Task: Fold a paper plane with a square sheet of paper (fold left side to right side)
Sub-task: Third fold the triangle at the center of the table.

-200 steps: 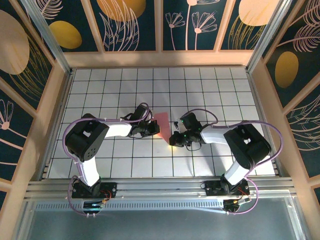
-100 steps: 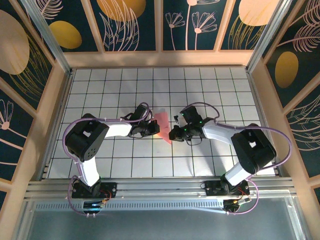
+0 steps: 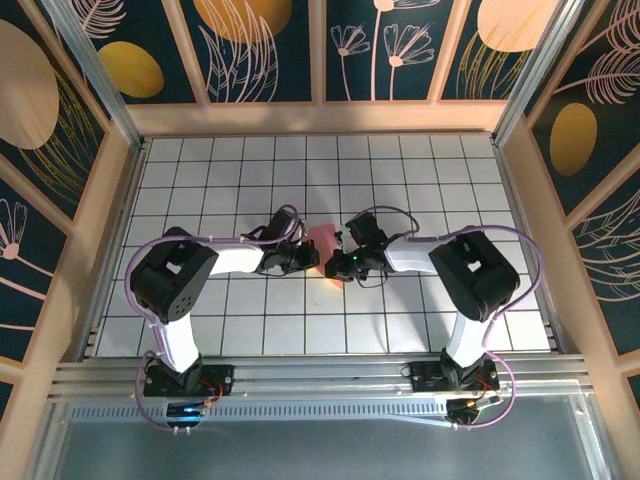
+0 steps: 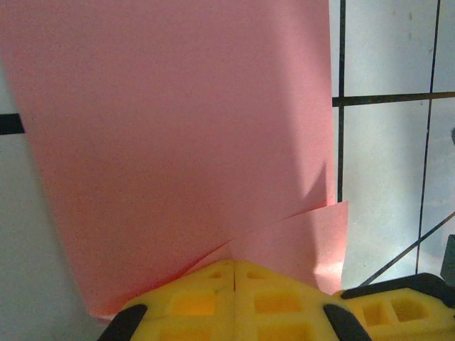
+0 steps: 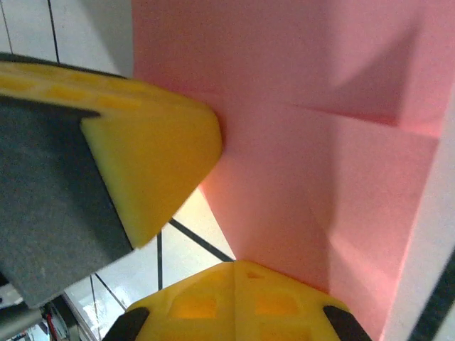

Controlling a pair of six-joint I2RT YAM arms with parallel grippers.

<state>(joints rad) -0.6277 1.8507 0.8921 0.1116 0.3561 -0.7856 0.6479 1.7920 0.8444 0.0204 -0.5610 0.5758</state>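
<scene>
Salmon-pink and very thin, the square sheet of paper lies on the white gridded worktop midway between the two arms. It is partly doubled over, and the wrist views show a crease and an overlapping flap. Treat it as nearly weightless, limp and slippery on that smooth surface: it probably slides or buckles under a sideways push and crumples if you squeeze hard. Take it by a free edge or corner, or pin it flat with a fingertip beside the crease. The left gripper is closed, its tips at the sheet's left edge. The right gripper is closed too, its tips on the right part. You cannot tell whether either nips a layer. Your main obstacle is the other gripper, since the two sit just beside each other over the sheet. The patterned walls stand well apart.
</scene>
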